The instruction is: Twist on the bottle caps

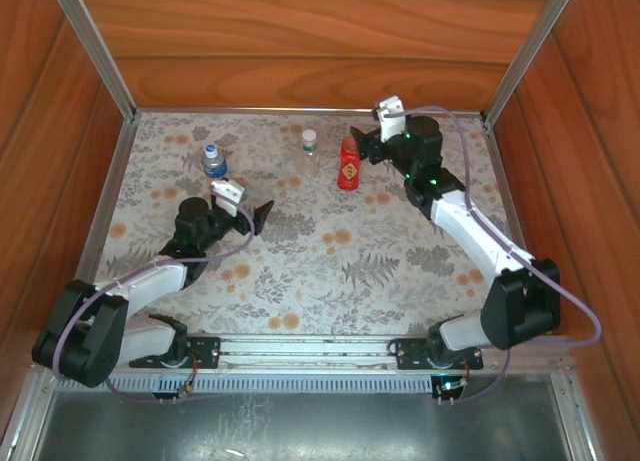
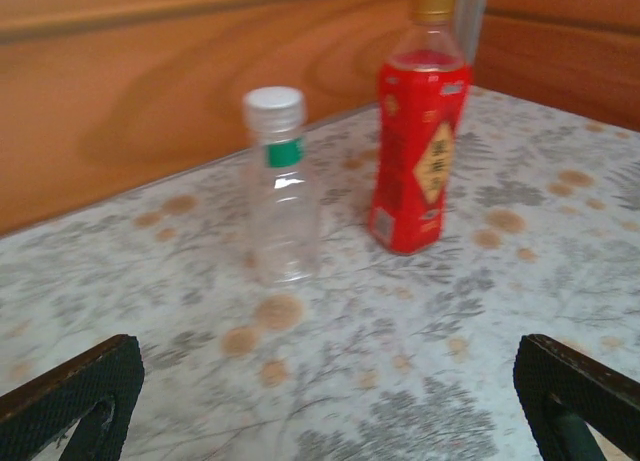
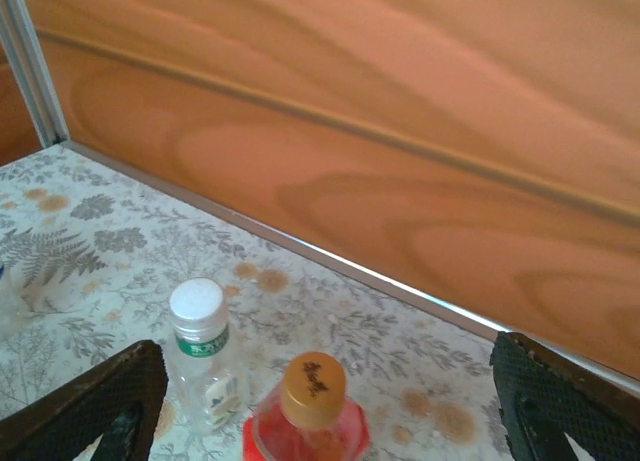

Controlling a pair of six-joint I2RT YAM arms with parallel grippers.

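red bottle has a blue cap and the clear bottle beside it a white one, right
No: the cap on the red bottle is orange, not blue, as the right wrist view shows. The clear bottle beside it does carry a white cap.

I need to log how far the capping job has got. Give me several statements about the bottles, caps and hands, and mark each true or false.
The red bottle wears its orange cap. True.
The slim clear bottle has no cap. False: a white cap sits on it.
The left hand grips the blue-label bottle. False: it is open and apart from that bottle.
The right hand is open, with the orange cap between its fingers. True.
One bottle lies on its side. False: all three stand upright.
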